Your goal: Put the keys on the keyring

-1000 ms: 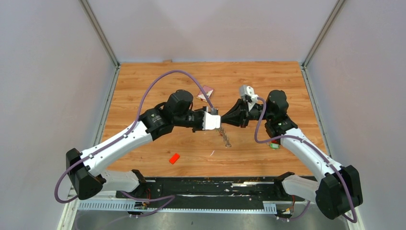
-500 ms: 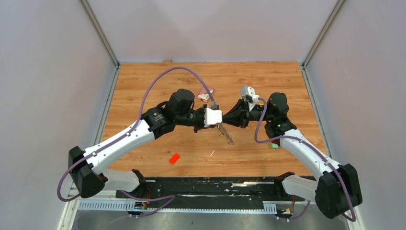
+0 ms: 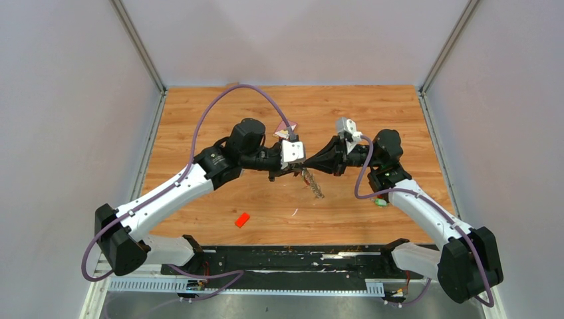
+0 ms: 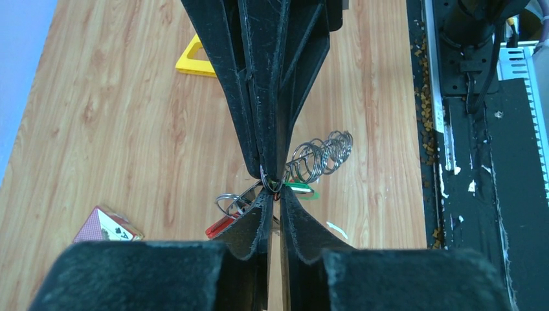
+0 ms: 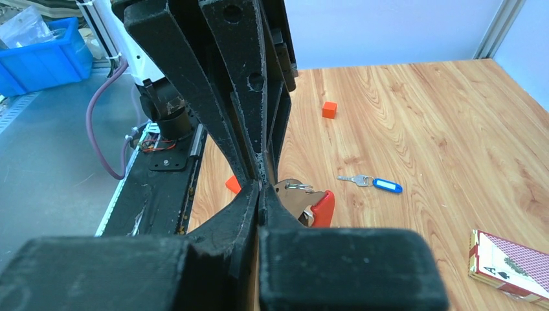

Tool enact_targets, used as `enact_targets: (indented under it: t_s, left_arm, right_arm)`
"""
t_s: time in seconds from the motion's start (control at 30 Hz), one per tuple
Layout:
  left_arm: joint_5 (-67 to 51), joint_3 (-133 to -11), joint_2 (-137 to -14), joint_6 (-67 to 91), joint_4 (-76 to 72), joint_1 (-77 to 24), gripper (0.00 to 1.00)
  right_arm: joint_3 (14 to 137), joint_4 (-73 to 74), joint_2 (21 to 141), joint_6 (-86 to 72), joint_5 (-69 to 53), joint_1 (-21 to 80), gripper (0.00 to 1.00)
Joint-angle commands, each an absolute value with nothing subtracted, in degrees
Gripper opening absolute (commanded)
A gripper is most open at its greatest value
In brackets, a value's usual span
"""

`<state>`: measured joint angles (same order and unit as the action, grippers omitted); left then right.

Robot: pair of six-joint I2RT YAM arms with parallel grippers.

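Keyring (image 4: 226, 202) pinched mid-air
Left pincer (image 4: 273, 194) and right pincer (image 5: 259, 191) both clench it; 1 blue key (image 5: 382, 184) lies loose, unthreaded.

Keyring (image 4: 320, 155) — a coil of silver wire rings with a red strap (image 4: 219, 227) — hangs in the air above the table (image 4: 97, 129). A green tag (image 4: 299, 188) shows just beside it. A blue-tagged silver key (image 5: 372, 183) lies flat on the table, apart from the keyring.
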<state>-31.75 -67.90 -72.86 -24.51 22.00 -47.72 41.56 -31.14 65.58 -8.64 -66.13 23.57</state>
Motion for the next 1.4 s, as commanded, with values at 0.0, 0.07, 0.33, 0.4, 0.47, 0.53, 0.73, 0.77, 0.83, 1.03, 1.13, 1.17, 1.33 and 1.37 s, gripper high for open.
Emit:
enact_targets:
  t_s: [0.0,0.07,0.33,0.4,0.47,0.53,0.73,0.77,0.83,1.03,1.13,1.17,1.33,1.37]
  left_arm:
    - [-35.8,-68.9,-71.9,-23.3,17.2,-47.7,0.16]
    - [-35.3,-68.7,-71.2,-24.1,17.9,-47.6,0.19]
    - [-36.5,-68.5,-71.1,-23.8,17.8,-47.5,0.2]
    - [-36.6,-68.4,-71.6,-23.1,17.5,-47.5,0.2]
    - [-36.6,-68.4,-72.1,-22.6,17.2,-47.5,0.19]
    - [-36.6,-68.4,-72.4,-22.0,16.8,-47.5,0.16]
    - [-36.1,-68.9,-73.3,-20.9,16.4,-47.5,0.04]
    - [-36.1,-69.1,-73.5,-20.7,16.4,-47.5,0.0]
    - [-35.9,-69.3,-73.7,-20.6,16.7,-47.5,0.0]
    - [-32.6,-71.0,-73.7,-22.0,21.0,-47.5,0.0]
    - [-28.8,-74.9,-74.9,-24.6,28.9,-47.5,0.0]
    - [-27.3,-76.8,-75.7,-25.5,32.0,-47.5,0.0]
    - [-20.7,-85.4,-79.7,-28.4,45.6,-47.9,0.0]
    - [-19.2,-86.8,-80.3,-28.6,47.5,-48.2,0.0]
  right_arm:
    - [42.5,-30.8,65.4,-5.5,-64.9,24.3,0.0]
    - [42.9,-29.1,65.3,-4.0,-64.6,24.2,0.0]
    - [43.2,-27.2,65.6,-2.4,-63.8,24.2,0.0]
    - [43.2,-26.9,65.5,-2.1,-63.7,24.2,0.0]
    - [43.2,-26.8,65.4,-2.0,-63.6,24.2,0.0]
    - [43.2,-26.6,65.3,-1.7,-63.6,24.2,0.0]
    - [43.1,-25.8,65.4,-0.5,-63.5,24.3,0.0]
    - [43.1,-25.6,65.4,-0.4,-63.5,24.3,0.0]
    - [43.2,-24.9,65.3,-0.3,-63.3,24.2,0.0]
    - [44.7,-17.2,64.5,8.0,-62.6,24.2,0.04]
    - [46.4,-11.3,64.0,14.2,-62.2,24.2,0.13]
    - [46.8,-9.5,63.8,15.8,-62.2,24.2,0.16]
    - [47.1,-7.2,63.3,18.0,-62.3,24.2,0.32]
    - [47.2,-7.2,63.4,17.9,-62.4,24.2,0.34]
